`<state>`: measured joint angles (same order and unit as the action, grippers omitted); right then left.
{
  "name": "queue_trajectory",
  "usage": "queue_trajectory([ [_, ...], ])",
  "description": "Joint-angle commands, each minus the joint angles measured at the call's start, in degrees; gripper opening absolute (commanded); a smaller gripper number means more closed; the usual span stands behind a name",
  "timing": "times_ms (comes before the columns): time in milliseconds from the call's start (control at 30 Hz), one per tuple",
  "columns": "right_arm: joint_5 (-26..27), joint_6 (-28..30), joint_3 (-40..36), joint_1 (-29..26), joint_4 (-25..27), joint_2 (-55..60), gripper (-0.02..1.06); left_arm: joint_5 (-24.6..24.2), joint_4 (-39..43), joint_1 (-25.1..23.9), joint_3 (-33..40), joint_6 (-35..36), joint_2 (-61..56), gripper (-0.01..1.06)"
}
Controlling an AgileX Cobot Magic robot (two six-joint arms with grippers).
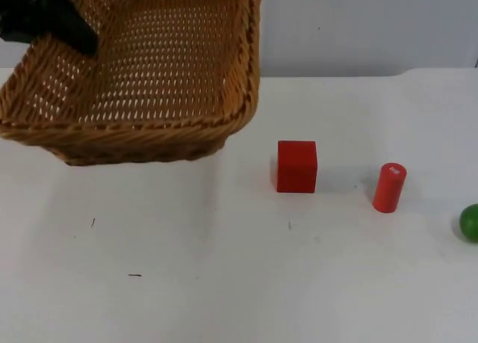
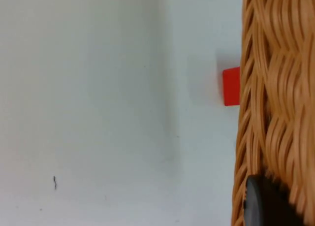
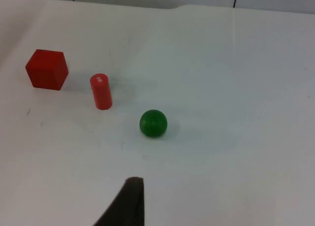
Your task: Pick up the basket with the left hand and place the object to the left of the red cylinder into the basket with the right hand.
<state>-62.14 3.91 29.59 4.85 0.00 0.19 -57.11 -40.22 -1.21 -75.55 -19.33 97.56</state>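
Top view first: we see the wicker basket [image 1: 142, 81] lifted and tilted over the table's [image 1: 224, 283] left side with the left gripper [image 1: 52, 22] on its left rim, while the red cube [image 1: 296, 166] sits on the table left of the upright red cylinder [image 1: 389, 187], and a green ball [image 1: 470, 222] lies farther right. Left wrist view: we make out a black fingertip [image 2: 263, 204] pressed against the basket's woven wall [image 2: 278, 88], so the jaws are gripping the basket, and an edge of the cube [image 2: 231, 86] shows beside it. Right wrist view: we find the cube [image 3: 47, 69], cylinder [image 3: 101, 91] and ball [image 3: 153, 123] in 1 row, well apart from the right gripper's 1 visible fingertip [image 3: 129, 204], which hangs above the table, and we cannot tell how its jaws stand.
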Motion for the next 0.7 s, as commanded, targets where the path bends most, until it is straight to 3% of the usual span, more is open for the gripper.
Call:
queue_trajectory([
  [0, 0.33, 0.26, -0.06, -0.17, 0.00, -0.19, 1.05, -1.40, -1.07, 0.25, -0.09, 1.92, -2.37, 0.00],
  [267, 0.33, 0.26, -0.06, -0.17, 0.00, -0.19, 1.05, -7.80, 6.56, 0.25, -0.09, 6.06, -4.43, 0.00],
  [667, 0.33, 0.36, -0.06, -0.17, 0.00, -0.19, 1.05, -9.41, 8.28, 0.25, -0.09, 5.70, -4.43, 0.00],
])
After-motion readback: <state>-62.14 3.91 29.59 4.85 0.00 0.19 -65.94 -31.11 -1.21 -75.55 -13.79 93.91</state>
